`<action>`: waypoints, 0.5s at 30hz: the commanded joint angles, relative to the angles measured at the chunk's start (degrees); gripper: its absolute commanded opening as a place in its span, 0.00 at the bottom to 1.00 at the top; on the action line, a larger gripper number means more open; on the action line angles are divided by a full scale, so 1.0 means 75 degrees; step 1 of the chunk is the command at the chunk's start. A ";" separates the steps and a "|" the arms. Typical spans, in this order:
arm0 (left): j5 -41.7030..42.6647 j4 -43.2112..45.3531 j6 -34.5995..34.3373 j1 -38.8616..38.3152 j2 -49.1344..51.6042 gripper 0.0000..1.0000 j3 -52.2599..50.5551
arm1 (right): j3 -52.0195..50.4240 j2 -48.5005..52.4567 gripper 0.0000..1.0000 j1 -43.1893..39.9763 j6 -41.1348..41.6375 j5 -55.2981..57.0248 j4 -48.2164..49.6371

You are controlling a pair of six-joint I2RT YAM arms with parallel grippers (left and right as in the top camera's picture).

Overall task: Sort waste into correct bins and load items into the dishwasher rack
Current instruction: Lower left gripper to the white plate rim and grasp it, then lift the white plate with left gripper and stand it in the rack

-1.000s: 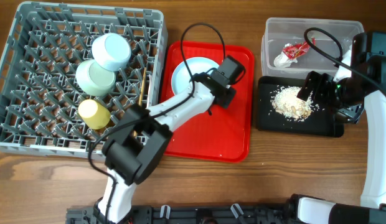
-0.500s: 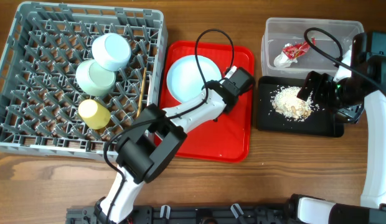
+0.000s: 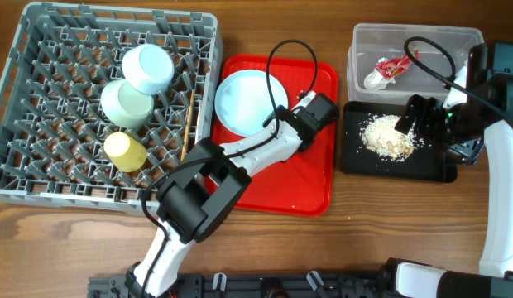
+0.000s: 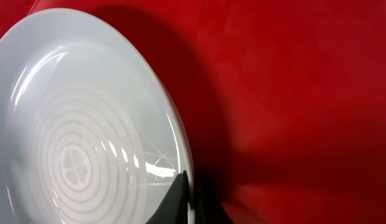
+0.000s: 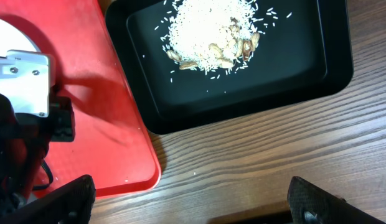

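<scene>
The left pincer point(image 3: 280, 124) is closed on the right rim of the white round plate point(image 3: 246, 101). In the left wrist view two dark fingers pinch the rim of the plate, and the plate stands tilted above the red serving tray point(image 3: 310, 178).

The right pincer point(image 5: 192, 202) is open. Its two fingertips are far from each other, and it hangs over the black tray point(image 5: 277, 81). The heap of food scraps point(image 5: 208, 31) lies in this black tray. The red-and-white snack wrapper point(image 3: 393, 66) lies in the clear tub point(image 3: 443, 37), behind the black tray.

In the grey dishwasher rack point(image 3: 41, 178) stand the pale blue-white bowl point(image 3: 147, 68), the pale green bowl point(image 3: 126, 103) and the yellow cup point(image 3: 124, 151). They stand close together in a line. The wooden chopsticks point(image 3: 188, 124) lie near the right wall of the rack.
</scene>
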 commanded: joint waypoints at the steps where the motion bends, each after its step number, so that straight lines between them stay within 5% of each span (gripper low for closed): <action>1: -0.0323 -0.0026 0.0128 -0.0017 -0.0189 0.04 -0.0087 | 0.0122 -0.0140 1.00 -0.0029 -0.0079 0.0105 0.0023; 15: -0.0289 -0.0012 0.0586 -0.0023 -0.1647 0.04 0.0160 | 0.0122 -0.0140 1.00 -0.0029 -0.0079 0.0108 0.0020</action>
